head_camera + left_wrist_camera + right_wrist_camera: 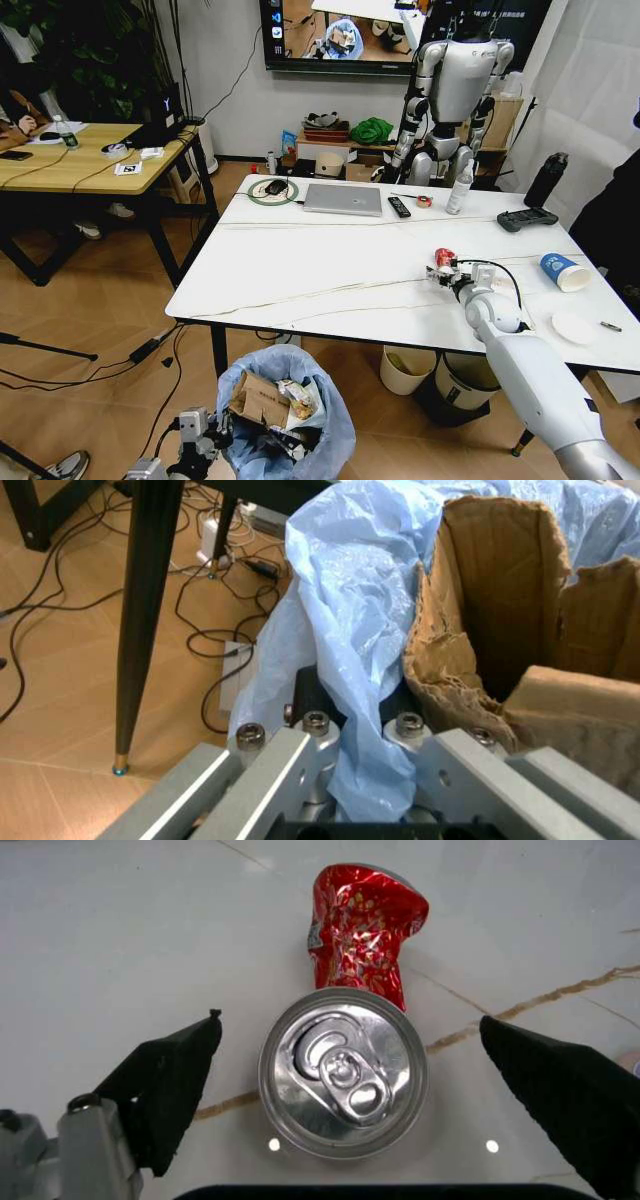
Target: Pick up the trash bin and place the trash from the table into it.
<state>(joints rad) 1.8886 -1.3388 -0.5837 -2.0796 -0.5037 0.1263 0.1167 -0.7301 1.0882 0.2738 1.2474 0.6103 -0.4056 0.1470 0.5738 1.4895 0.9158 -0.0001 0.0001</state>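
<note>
Right gripper point(345, 1087) is spread wide over the table point(300, 270), and the crushed red can point(350, 1042) lies squarely between its two black fingers point(165, 1095), touching neither. Down below the near table edge, the left gripper point(340, 750) is clamped on the rim of the trash bin point(285, 415), blue bag bunched between its jaws, torn cardboard point(490, 622) inside

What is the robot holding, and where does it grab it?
The left gripper clamps the trash bin by its bag-covered rim. The right gripper is open around the red can.
</note>
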